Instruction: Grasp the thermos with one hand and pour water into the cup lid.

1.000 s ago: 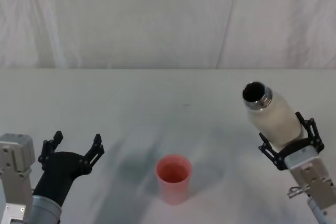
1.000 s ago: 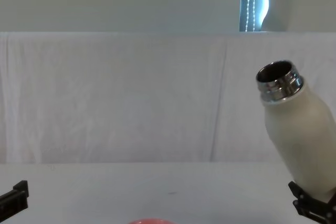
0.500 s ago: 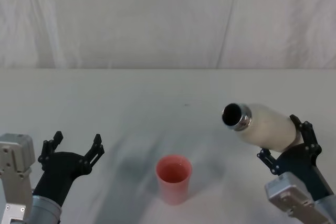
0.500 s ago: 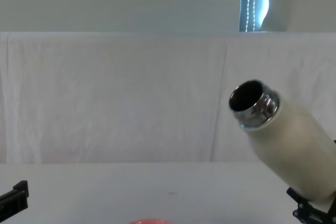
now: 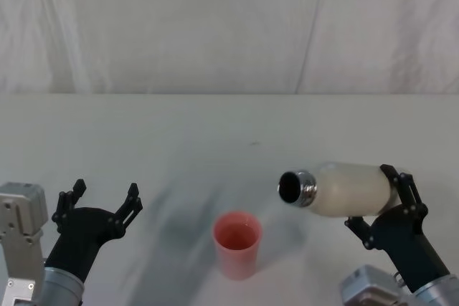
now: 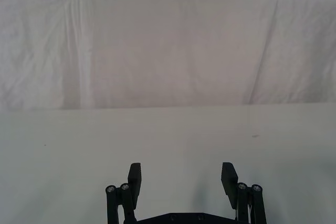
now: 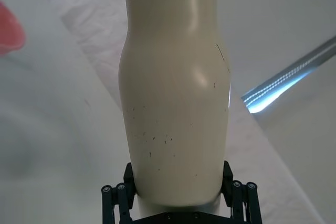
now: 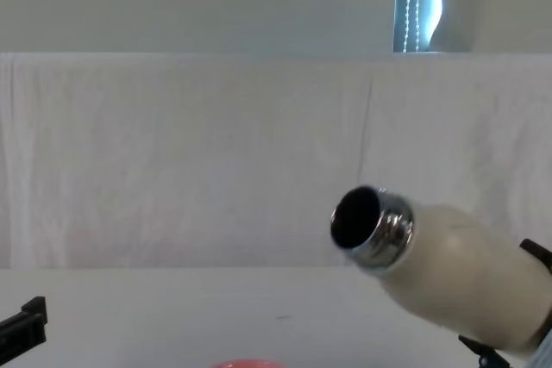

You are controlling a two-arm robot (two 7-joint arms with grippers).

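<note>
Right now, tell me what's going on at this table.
The right claw is shut on a cream-white thermos and holds it above the table, tipped almost level, its open steel mouth pointing toward a pink cup lid that stands upright on the table. The mouth sits up and to the right of the cup lid; no water is visibly pouring. The left claw rests open at the table's left, holding nothing.

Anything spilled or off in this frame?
No spill visible. The thermos lies near horizontal in the right end effector, mouth to the right of the cup lid, not over it. Left end effector open, idle.
</note>
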